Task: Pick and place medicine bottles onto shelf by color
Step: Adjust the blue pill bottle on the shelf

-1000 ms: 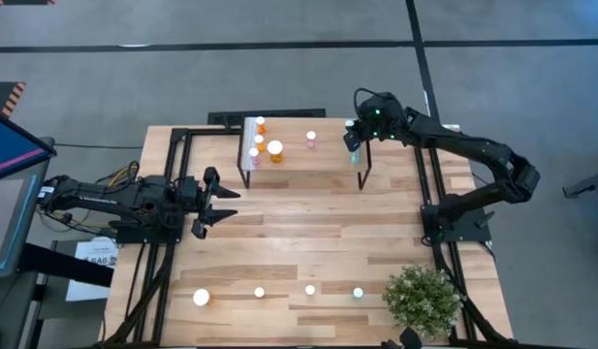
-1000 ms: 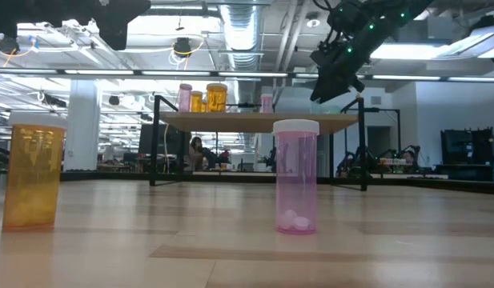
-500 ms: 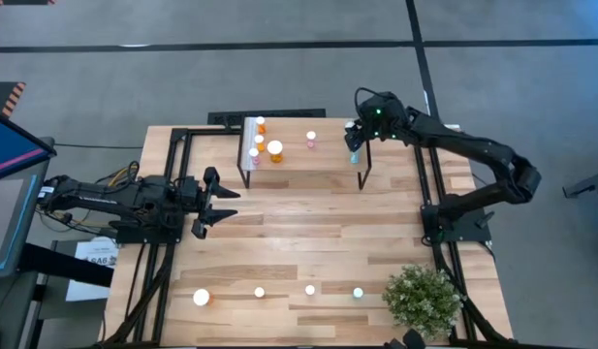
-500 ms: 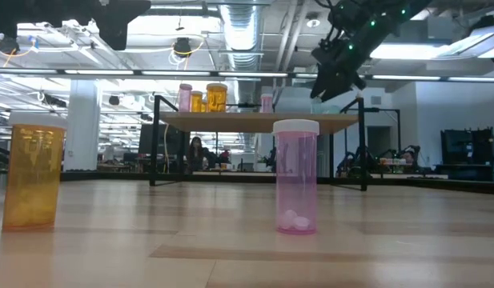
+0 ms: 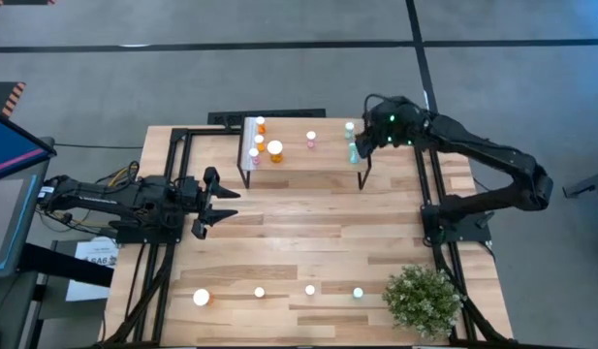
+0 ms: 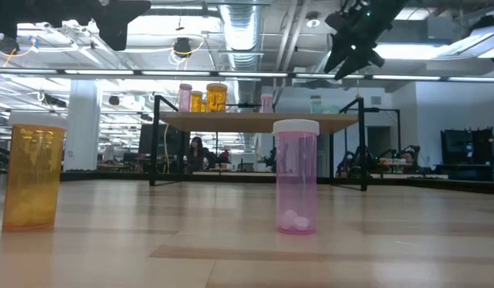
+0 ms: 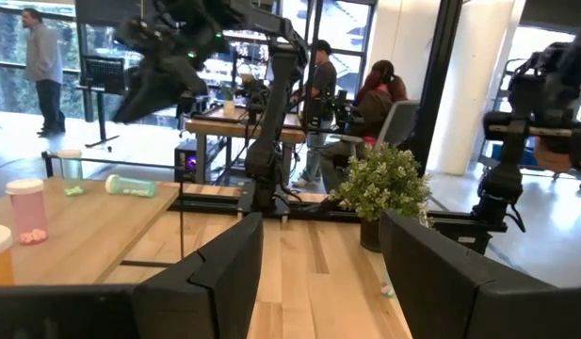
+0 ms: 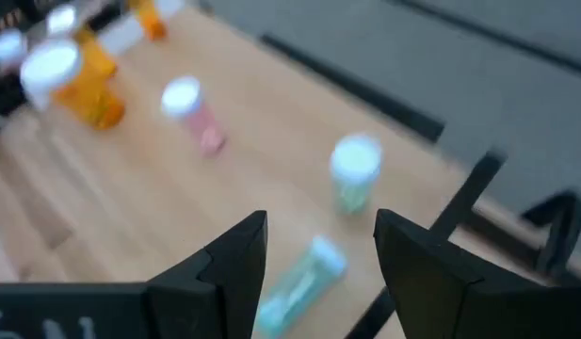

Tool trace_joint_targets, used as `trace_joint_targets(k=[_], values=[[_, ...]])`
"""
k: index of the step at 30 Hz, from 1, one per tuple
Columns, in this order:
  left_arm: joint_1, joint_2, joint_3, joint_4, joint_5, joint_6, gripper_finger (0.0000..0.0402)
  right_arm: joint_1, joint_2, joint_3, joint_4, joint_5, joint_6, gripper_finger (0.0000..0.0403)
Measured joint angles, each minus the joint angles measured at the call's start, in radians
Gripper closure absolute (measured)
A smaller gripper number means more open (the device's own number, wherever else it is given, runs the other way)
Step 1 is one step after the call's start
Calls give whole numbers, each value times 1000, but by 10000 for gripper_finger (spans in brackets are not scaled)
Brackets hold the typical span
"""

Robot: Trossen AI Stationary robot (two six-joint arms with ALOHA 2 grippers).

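The shelf (image 5: 313, 163) stands at the table's far side. On its left part are orange bottles (image 5: 274, 148) and a pink one (image 5: 254, 155); another pink bottle (image 5: 311, 140) stands mid-shelf. At its right end one teal bottle (image 8: 354, 174) stands upright and a second teal bottle (image 8: 299, 282) lies on its side. My right gripper (image 8: 318, 226) hovers open above these two, touching nothing. My left gripper (image 5: 207, 201) waits open and level over the table's left part. Several more bottles stand along the near edge, among them a large orange one (image 6: 32, 176) and a pink one (image 6: 296, 188).
A green potted plant (image 5: 422, 299) stands at the table's near right corner. Black frame rails (image 5: 173, 194) run along both sides of the table. The bare wooden middle (image 5: 308, 228) lies between shelf and near row. People show in the room beyond the table.
My right gripper has let go of the teal bottle it held over the shelf's right end and has drawn up and toward the table's right edge. The bottle now lies on its side on the shelf.
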Motion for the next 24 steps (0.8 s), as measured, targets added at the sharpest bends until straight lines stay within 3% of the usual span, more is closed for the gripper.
trace_joint_targets(k=[9,24], values=[[0,0,0,9,0,-1,200,157,82,0,-78,22,186,184],[0,0,0,3,0,-1,200,112,200,1,-124,76,249,184]])
